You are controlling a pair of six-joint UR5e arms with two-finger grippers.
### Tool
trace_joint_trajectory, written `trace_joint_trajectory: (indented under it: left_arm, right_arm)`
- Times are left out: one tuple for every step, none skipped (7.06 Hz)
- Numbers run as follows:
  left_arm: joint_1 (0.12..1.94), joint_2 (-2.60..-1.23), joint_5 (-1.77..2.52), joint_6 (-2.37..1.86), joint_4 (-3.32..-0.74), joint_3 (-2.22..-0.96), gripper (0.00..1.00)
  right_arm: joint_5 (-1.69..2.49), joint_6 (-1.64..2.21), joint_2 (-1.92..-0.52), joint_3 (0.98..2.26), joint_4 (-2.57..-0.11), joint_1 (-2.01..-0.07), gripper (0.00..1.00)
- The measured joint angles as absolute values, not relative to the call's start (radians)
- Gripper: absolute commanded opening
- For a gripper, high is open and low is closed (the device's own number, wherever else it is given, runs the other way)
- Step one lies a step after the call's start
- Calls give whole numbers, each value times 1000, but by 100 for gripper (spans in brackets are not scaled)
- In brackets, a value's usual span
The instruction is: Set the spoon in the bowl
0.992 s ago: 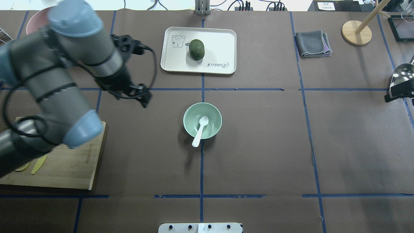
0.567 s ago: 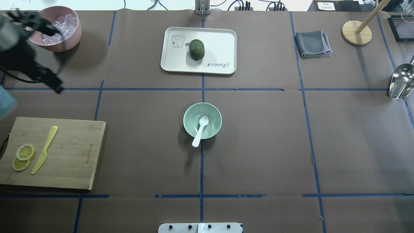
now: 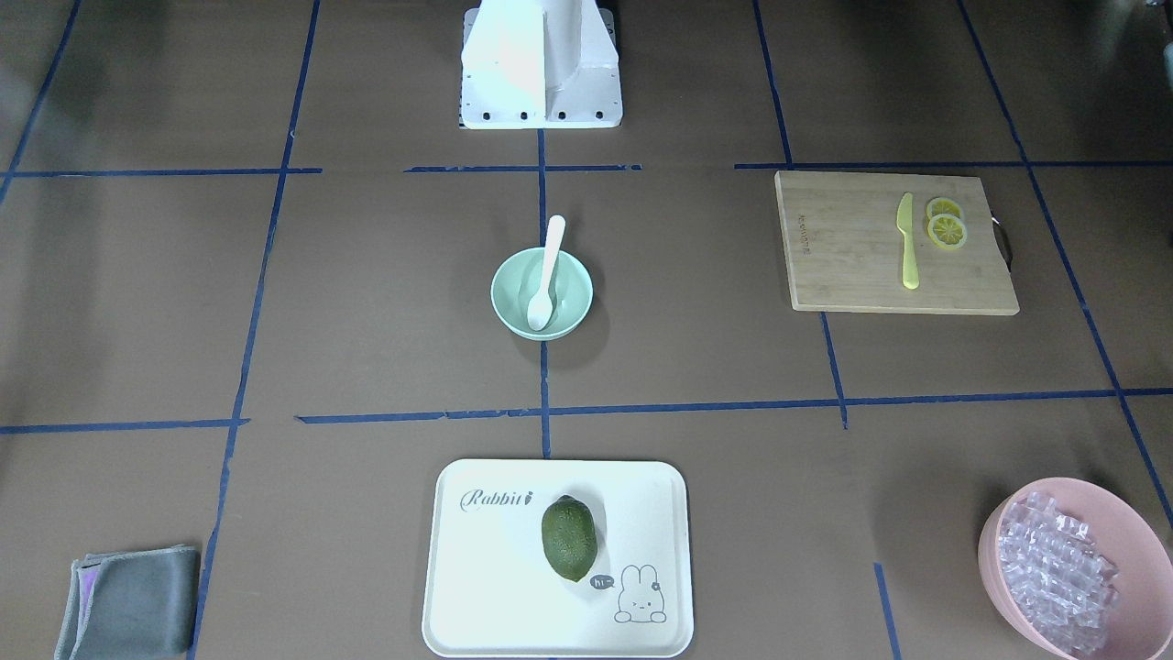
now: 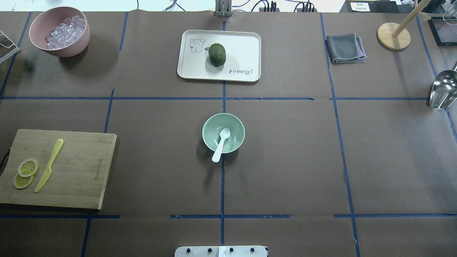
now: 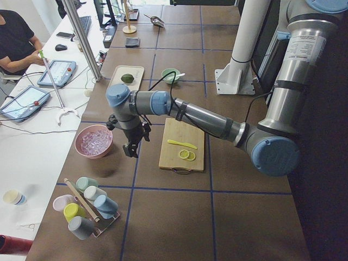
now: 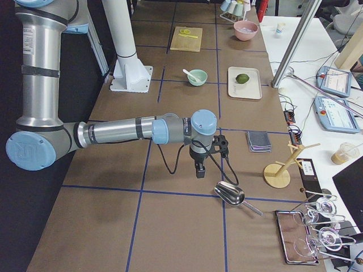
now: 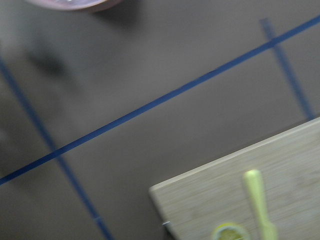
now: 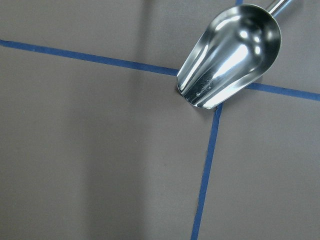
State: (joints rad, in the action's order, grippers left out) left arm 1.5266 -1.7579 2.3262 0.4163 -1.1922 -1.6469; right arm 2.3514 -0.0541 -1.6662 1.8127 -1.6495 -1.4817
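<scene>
The white spoon (image 4: 221, 142) lies in the mint-green bowl (image 4: 209, 134) at the table's middle. Its scoop rests inside and its handle leans over the rim on the robot's side. The front view shows the same spoon (image 3: 547, 275) and bowl (image 3: 513, 293). My left gripper (image 5: 130, 149) shows only in the exterior left view, hanging above the table between the pink bowl and the cutting board; it is open. My right gripper (image 6: 199, 170) shows only in the exterior right view, above the table near the metal scoop; I cannot tell whether it is open or shut.
A cutting board (image 4: 78, 167) with a yellow knife (image 4: 49, 165) and lemon slices (image 4: 25, 172) is at the left. A pink bowl (image 4: 68, 51) of ice is at the back left. A white tray (image 4: 242, 46) holds a green fruit (image 4: 217, 54). A grey cloth (image 4: 345, 48) and a metal scoop (image 4: 442, 89) are at the right.
My left arm has swung left from above the cutting board and out of the overhead view. The dark part at the right edge is gone too. The spoon and bowl have not moved.
</scene>
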Motion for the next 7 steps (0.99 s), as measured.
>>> trace_joint_trajectory:
  left_arm:
    - [1583, -1716, 2370, 441, -1192, -1610, 100]
    - [1610, -1663, 2408, 417, -1190, -1619, 100]
    - [1624, -1610, 2422, 336, -1193, -1662, 100]
    - [1630, -1549, 2421, 261, -1201, -1731, 100]
    - [1633, -1499, 2414, 224, -1208, -1801, 100]
    - [1633, -1487, 2398, 210, -1211, -1835, 100]
    - [1634, -1491, 2365, 206, -1212, -1845, 100]
  right_arm:
    - [2350, -53, -1664, 1798, -1649, -1482, 100]
    - [2347, -53, -1661, 1780, -1646, -1481, 100]
    - [2345, -49, -1648, 1760, -1645, -1480, 100]
    - [2344, -34, -1630, 1741, -1644, -1479, 100]
    - [2344, -19, -1616, 1728, -1644, -1479, 100]
    - [2344, -12, -1605, 1719, -1644, -1479, 100]
    - [2344, -10, -1599, 1711, -1644, -1479, 100]
